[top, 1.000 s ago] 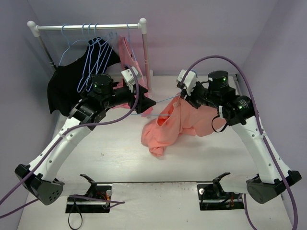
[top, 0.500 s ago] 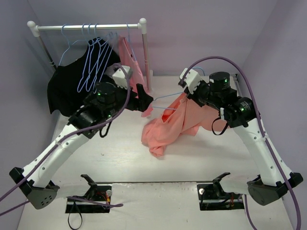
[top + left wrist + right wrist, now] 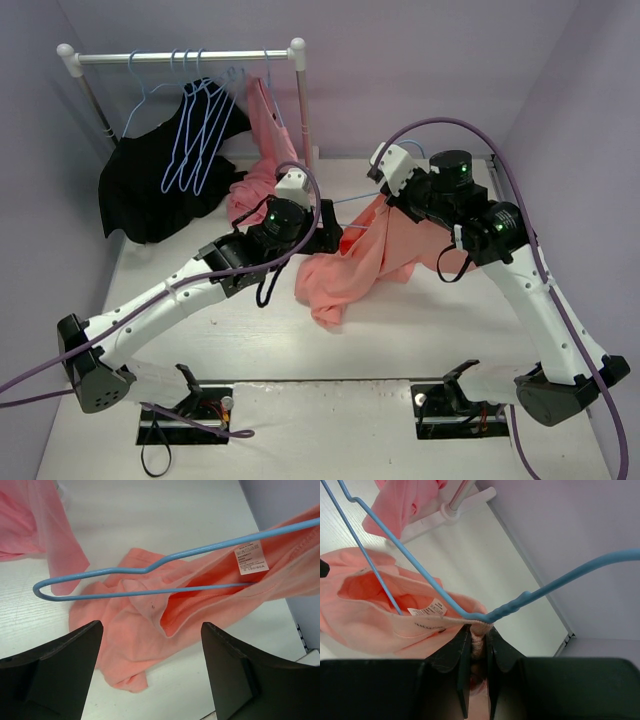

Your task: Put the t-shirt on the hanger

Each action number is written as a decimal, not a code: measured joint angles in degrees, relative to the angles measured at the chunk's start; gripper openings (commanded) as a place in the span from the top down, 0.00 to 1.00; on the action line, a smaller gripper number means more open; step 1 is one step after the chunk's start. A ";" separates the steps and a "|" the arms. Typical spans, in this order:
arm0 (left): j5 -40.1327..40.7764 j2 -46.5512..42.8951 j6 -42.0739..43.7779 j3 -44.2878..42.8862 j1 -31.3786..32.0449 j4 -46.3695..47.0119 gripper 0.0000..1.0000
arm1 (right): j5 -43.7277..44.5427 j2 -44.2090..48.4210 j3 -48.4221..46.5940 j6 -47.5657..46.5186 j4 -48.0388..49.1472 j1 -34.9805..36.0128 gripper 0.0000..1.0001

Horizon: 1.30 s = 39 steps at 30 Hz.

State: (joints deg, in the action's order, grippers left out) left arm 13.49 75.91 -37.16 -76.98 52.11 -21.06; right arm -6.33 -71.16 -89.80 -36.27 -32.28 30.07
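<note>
The salmon-pink t-shirt (image 3: 345, 275) hangs limp from my right gripper (image 3: 383, 203), its lower part piled on the table. The right gripper (image 3: 477, 630) is shut on the ribbed collar, and the twisted neck of the light-blue wire hanger (image 3: 420, 575) rests on top of that collar. One arm of the hanger (image 3: 150, 571) runs inside the neck opening of the t-shirt (image 3: 130, 645), beside its white label. My left gripper (image 3: 337, 238) sits just left of the shirt. In its wrist view the left gripper (image 3: 150, 680) is open and holds nothing, below the hanger's shoulder.
A clothes rack bar (image 3: 180, 57) stands at the back left with several blue hangers (image 3: 195, 120), a black garment (image 3: 140, 195) and a second pink garment (image 3: 262, 130). Its white foot (image 3: 455, 511) lies near the shirt. Purple walls close in behind and on the right.
My left arm has swung right and toward the near side, from beside the rack to the shirt's left edge, and its jaws have widened. The right gripper has kept its grip, barely moving.
</note>
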 measured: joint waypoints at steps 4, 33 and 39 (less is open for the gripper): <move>3.10 1.28 -2.12 0.48 1.87 0.35 0.25 | 0.61 -0.04 0.00 0.30 0.01 0.01 1.00; 10.12 13.13 -7.21 6.10 2.91 10.16 0.80 | 1.16 1.83 1.27 2.38 0.75 0.03 1.00; 10.56 12.16 -7.96 8.04 1.78 10.38 1.00 | 2.35 3.68 3.36 2.38 0.76 0.05 1.00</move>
State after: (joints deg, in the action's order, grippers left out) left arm 24.05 88.08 -45.13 -68.94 53.89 -10.68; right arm -3.99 -67.47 -86.44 -33.89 -31.52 30.12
